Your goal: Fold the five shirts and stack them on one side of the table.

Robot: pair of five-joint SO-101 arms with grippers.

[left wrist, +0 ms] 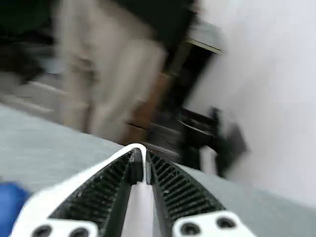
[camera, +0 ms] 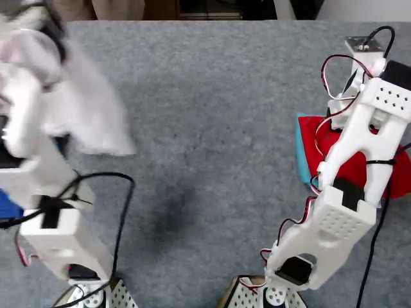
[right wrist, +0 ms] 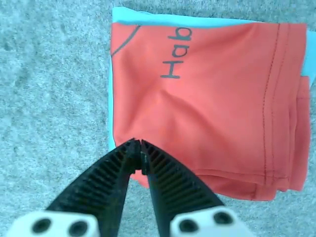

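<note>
A white shirt (camera: 90, 109) hangs blurred over the table's far left corner, held up by my left arm (camera: 38, 160). My left gripper (left wrist: 140, 166) is shut, with a strip of white cloth between its jaws. A folded red shirt (right wrist: 207, 98) lies on a folded light blue shirt (right wrist: 148, 15) at the table's right side; the high view shows the same red shirt (camera: 350, 167). My right gripper (right wrist: 137, 150) is shut, its tips just over the near edge of the red shirt, with nothing seen between them. A blue shirt (camera: 9, 206) peeks out at the left edge.
Grey felt covers the table (camera: 212, 147), with bare room across its middle. Cables trail from both arms (camera: 122, 212). The right arm (camera: 359, 135) stands over the stack. A person's legs (left wrist: 98, 74) stand beyond the far edge.
</note>
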